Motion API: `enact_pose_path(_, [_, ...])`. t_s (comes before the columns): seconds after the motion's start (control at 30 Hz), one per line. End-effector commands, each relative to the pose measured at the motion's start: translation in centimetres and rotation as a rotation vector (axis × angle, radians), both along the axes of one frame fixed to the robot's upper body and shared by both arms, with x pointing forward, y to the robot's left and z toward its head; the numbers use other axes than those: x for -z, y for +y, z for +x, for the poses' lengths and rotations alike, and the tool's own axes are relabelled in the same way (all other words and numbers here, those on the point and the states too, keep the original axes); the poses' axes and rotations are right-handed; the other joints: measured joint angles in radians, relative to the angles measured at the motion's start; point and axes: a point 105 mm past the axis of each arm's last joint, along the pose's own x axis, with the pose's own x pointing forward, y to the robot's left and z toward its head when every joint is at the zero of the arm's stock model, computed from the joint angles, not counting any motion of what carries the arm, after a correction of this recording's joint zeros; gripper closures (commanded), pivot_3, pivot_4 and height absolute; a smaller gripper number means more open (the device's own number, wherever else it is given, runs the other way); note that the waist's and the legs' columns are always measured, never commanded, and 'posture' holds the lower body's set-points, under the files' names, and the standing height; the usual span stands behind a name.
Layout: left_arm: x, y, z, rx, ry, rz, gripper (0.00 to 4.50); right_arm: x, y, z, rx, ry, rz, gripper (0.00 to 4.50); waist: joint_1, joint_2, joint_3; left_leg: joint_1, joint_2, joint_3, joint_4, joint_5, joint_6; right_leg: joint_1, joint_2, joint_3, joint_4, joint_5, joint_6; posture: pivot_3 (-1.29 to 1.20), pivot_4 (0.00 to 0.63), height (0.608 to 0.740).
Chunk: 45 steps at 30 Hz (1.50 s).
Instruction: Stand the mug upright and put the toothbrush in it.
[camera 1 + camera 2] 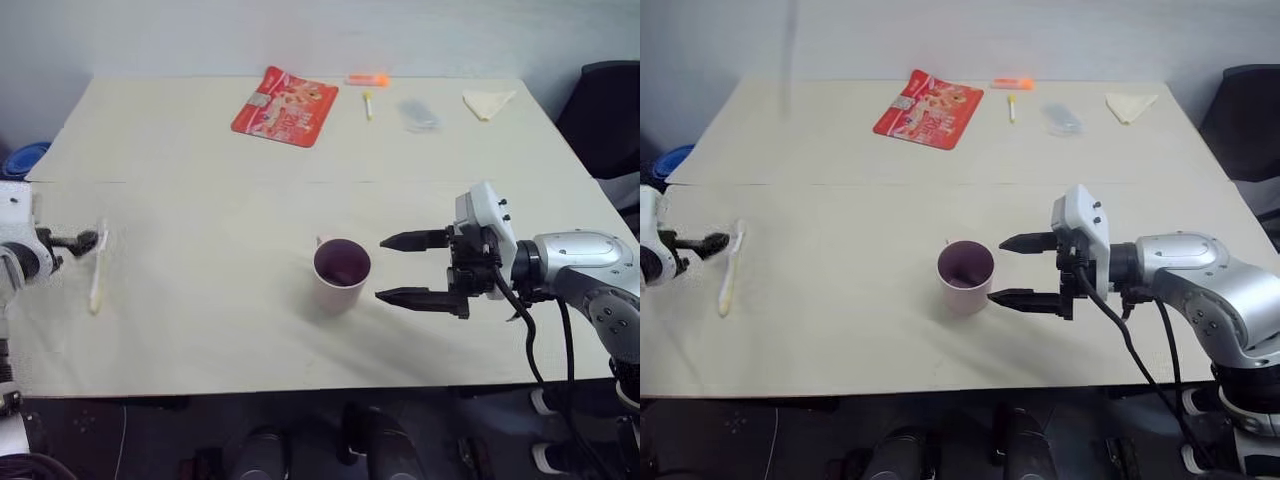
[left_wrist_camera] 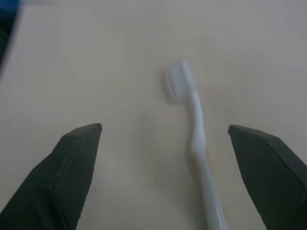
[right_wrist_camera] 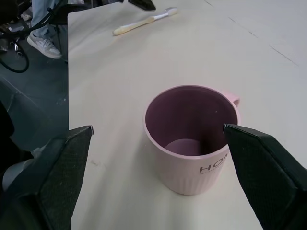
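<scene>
The table [image 1: 200,350] carries everything, and near its middle, a little toward the front edge, the mug [image 1: 341,274] already stands upright with its dark mouth facing up, so in my judgement only the second step remains. The right gripper [image 1: 412,268] waits just beside the mug, at about 3 o'clock from it, with its two black fingers spread wide and holding nothing. The toothbrush [image 1: 98,268] lies flat far away at about 9 o'clock from the mug, close to the table's left edge, and its long axis runs nearly from 12 to 6 o'clock, with the white head at the far end and the pale yellow handle toward the front. The left gripper [image 2: 165,158] is clearly the nearer one: it is wide open and empty, its fingers stand on both sides of the neck of the toothbrush without touching it, and the brush lies closer to one finger than the other.
</scene>
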Motion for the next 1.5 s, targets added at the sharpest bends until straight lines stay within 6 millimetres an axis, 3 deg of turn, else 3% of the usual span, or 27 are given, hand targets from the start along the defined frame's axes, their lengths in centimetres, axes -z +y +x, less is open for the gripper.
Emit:
enact_pose_path(0.03, [-0.2, 1.4, 0.1, -0.021, 0.055, 0.030, 0.03, -0.7, 0.2, -0.5, -0.004, -0.051, 0.017, 0.00, -0.001, -0.003, -0.001, -0.002, 0.000, 0.001, 0.000, 0.000, 0.000, -0.002, 0.001, 0.000, 0.001, 0.000, 0.000, 0.00, 0.150, 0.740])
enact_pose_path(0.3, [0.9, -0.8, 1.3, 0.099, 0.141, -0.129, 0.03, -1.0, 0.3, -1.4, 0.001, -0.066, 0.031, 0.00, 0.000, -0.003, -0.001, -0.001, -0.001, 0.006, 0.002, 0.001, 0.000, -0.003, 0.001, 0.001, 0.005, 0.000, 0.000, 0.00, 0.150, 0.740])
enact_pose_path(0.4, [1.1, -0.8, 1.3, 0.088, 0.165, -0.150, 0.52, -1.2, 0.3, -1.1, 0.010, -0.081, 0.035, 0.00, 0.000, -0.003, -0.001, 0.000, -0.002, 0.004, 0.002, 0.002, 0.000, -0.003, 0.000, 0.002, 0.006, 0.000, 0.000, 0.00, 0.150, 0.740])
enact_pose_path(0.8, [1.0, -1.2, 1.8, 0.096, 0.179, -0.168, 4.15, -1.6, 0.1, -1.0, 0.018, -0.083, 0.046, 0.00, -0.001, -0.003, -0.001, 0.002, -0.004, 0.004, 0.003, 0.002, 0.001, -0.003, -0.001, 0.004, 0.010, 0.000, 0.000, 0.00, 0.150, 0.740])
enact_pose_path(0.83, [0.8, -1.4, 1.9, 0.098, 0.174, -0.171, 4.32, -1.6, 0.0, -0.9, 0.026, -0.073, 0.053, 0.00, -0.001, -0.003, -0.001, 0.002, -0.004, 0.004, 0.003, 0.002, 0.001, -0.003, -0.001, 0.004, 0.010, 0.000, 0.000, 0.00, 0.150, 0.740])
enact_pose_path(1.0, [-1.4, -2.9, 3.5, 0.139, 0.069, -0.225, 4.33, -1.8, -0.3, -1.6, 0.024, -0.031, 0.057, 0.00, 0.002, -0.003, -0.001, 0.001, -0.005, 0.004, 0.004, 0.003, 0.001, -0.003, -0.002, 0.003, 0.011, 0.000, 0.000, 0.00, 0.150, 0.740])
enact_pose_path(1.13, [-7.7, -7.8, 6.2, 0.342, -0.236, -0.347, 4.33, -1.8, -0.9, -1.4, 0.081, -0.060, 0.032, 0.00, 0.004, -0.005, 0.000, -0.004, -0.005, 0.003, 0.011, 0.002, 0.002, -0.003, -0.003, 0.000, 0.012, 0.000, 0.000, 0.00, 0.150, 0.740])
enact_pose_path(1.17, [-9.7, -9.8, 6.6, 0.428, -0.324, -0.379, 4.33, -1.8, -1.2, -1.5, 0.091, -0.058, 0.031, 0.00, 0.003, -0.006, 0.000, -0.006, -0.004, 0.002, 0.014, 0.002, 0.002, -0.003, -0.003, 0.001, 0.013, 0.000, 0.000, 0.00, 0.150, 0.740])
enact_pose_path(1.27, [-16.2, -20.3, 5.3, 0.853, -0.587, -0.501, 4.33, -1.9, -2.1, -1.9, 0.144, -0.059, 0.029, 0.00, 0.013, -0.007, 0.000, -0.014, -0.004, -0.001, 0.019, 0.001, 0.003, -0.004, -0.005, 0.001, 0.012, 0.001, 0.002, 0.00, 0.150, 0.740])
enact_pose_path(1.4, [-19.0, -29.2, 2.1, 1.197, -0.704, -0.608, 4.33, -1.9, -2.6, -2.0, 0.209, -0.075, 0.030, 0.00, 0.008, -0.007, 0.000, -0.013, -0.008, -0.001, 0.020, 0.001, 0.004, -0.003, -0.006, 0.004, 0.010, 0.003, 0.006, 0.00, 0.150, 0.740])
enact_pose_path(1.5, [-18.7, -33.0, 0.7, 1.335, -0.707, -0.629, 4.33, -1.9, -2.7, -2.2, 0.240, -0.082, 0.034, 0.00, -0.005, -0.007, 0.000, -0.008, -0.013, 0.000, 0.017, 0.002, 0.006, -0.003, -0.005, 0.005, 0.011, 0.004, 0.007, 0.00, 0.150, 0.740])
